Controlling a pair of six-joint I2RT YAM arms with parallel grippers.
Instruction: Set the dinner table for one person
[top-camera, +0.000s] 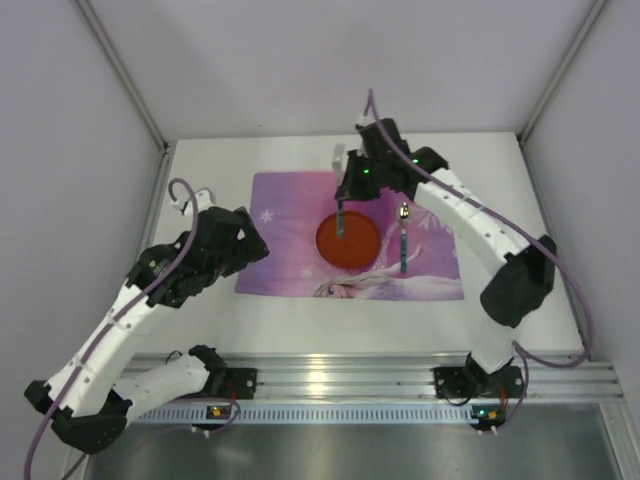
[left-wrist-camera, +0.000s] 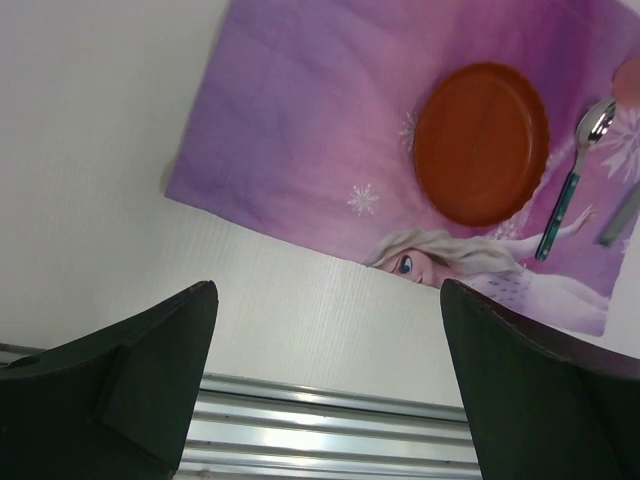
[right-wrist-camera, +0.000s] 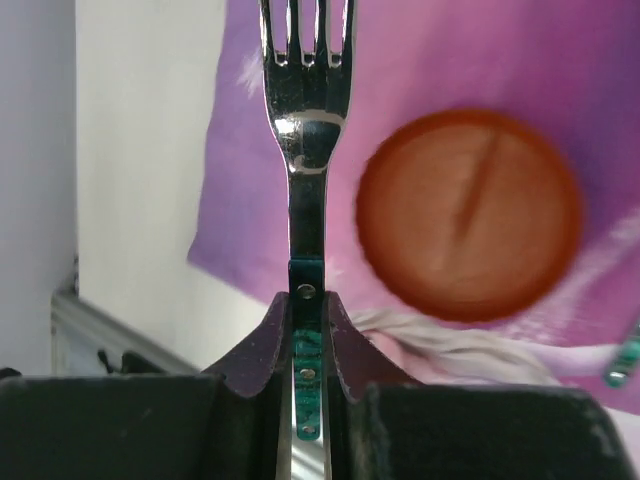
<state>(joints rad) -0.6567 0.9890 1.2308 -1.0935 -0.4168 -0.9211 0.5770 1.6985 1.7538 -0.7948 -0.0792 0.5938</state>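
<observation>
One fork (right-wrist-camera: 308, 130), likely stiff, light and slick, is pinched by its teal handle in the right gripper (right-wrist-camera: 305, 310) over the plate (top-camera: 348, 238); the left gripper (left-wrist-camera: 328, 300) hangs spread wide at lower left. The rigid dinner table (top-camera: 300, 325) fills the frame's middle, its placemat (top-camera: 285, 225) bare left of the plate, spoon (top-camera: 403, 240) at right.

Top edge crops the fork (right-wrist-camera: 308, 120) tines; the plate (right-wrist-camera: 468, 215) looks blurred.
</observation>
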